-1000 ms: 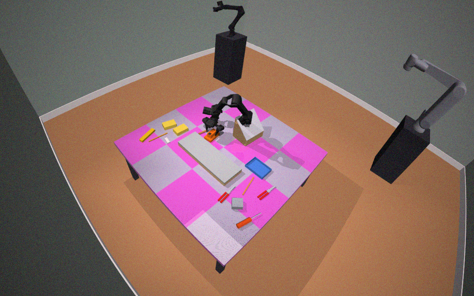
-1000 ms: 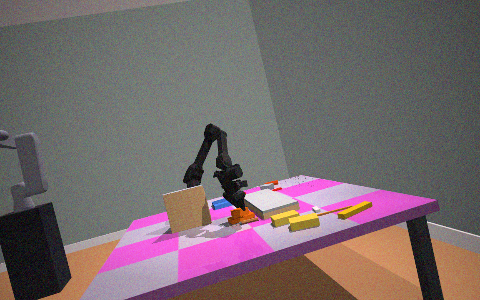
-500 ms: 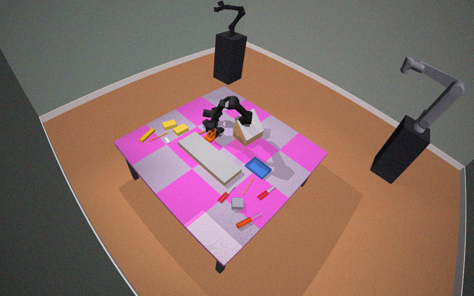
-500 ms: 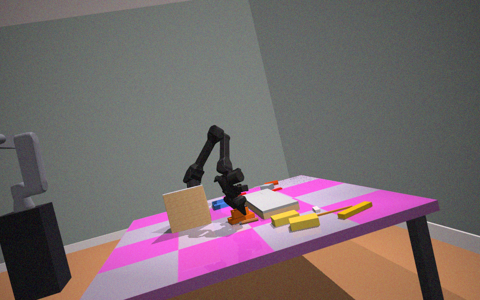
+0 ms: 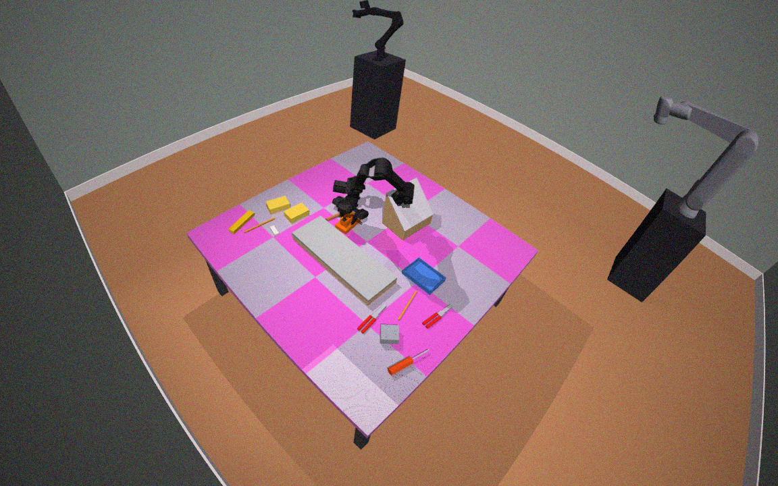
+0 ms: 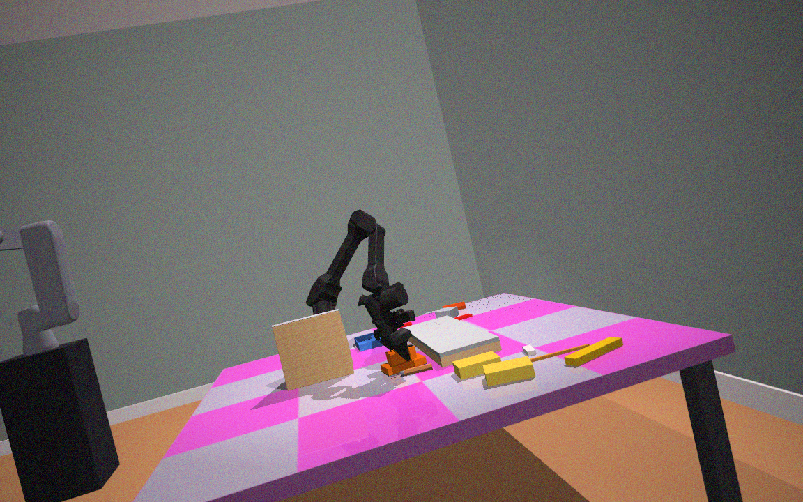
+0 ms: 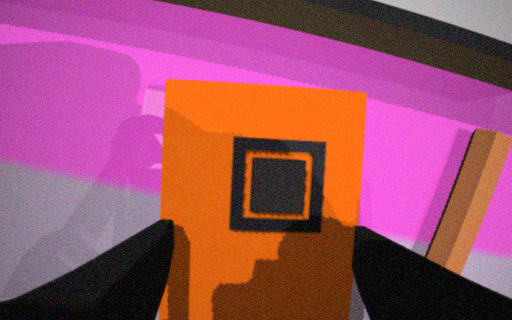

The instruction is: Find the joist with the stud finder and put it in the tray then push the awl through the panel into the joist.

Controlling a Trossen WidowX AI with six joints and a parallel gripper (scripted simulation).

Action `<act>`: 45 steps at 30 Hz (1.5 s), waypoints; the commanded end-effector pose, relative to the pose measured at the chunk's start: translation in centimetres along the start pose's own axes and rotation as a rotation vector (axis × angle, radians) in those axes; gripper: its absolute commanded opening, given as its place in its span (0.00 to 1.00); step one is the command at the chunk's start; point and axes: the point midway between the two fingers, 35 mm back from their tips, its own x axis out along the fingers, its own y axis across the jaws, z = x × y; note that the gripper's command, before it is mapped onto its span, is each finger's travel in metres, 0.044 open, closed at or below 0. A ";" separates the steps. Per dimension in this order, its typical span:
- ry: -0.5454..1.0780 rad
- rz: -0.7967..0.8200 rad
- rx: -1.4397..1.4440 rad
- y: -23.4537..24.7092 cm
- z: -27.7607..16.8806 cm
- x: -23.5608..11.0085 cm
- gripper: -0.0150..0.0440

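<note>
The orange stud finder (image 5: 343, 227) (image 6: 395, 368) (image 7: 260, 111) lies on the table beside one end of the floor panel (image 5: 342, 260) (image 6: 456, 332) (image 7: 500, 20). My gripper (image 5: 352, 219) (image 6: 403, 353) (image 7: 263, 235) points down over it. The fingers are partly open, one on each side of the stud finder and very close to it; contact cannot be made out. The awl (image 5: 332, 216) (image 6: 417, 369) (image 7: 469, 200) lies beside the stud finder; the wrist view shows its brown handle, and my finger hides the rest. The blue tray (image 5: 414, 281) (image 6: 365, 341) stands off the panel's other end.
A tall wedge-shaped block (image 5: 406, 225) (image 6: 314, 349) stands close to the arm. Two yellow blocks (image 5: 296, 212) (image 6: 508, 371), a yellow bar (image 5: 241, 221) (image 6: 594, 351) and a thin stick lie near the panel. Red-handled tools, a grey block (image 5: 389, 333) and an orange screwdriver (image 5: 400, 365) lie beyond the tray.
</note>
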 end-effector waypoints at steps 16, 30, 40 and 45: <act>-0.004 0.003 0.004 0.1 0.0 0.0 0.55; -0.002 -0.005 0.005 -0.6 1.8 -4.8 0.25; -0.002 -0.001 0.004 -0.1 2.8 -9.9 0.25; -0.001 -0.004 0.010 -0.6 3.4 -9.9 0.25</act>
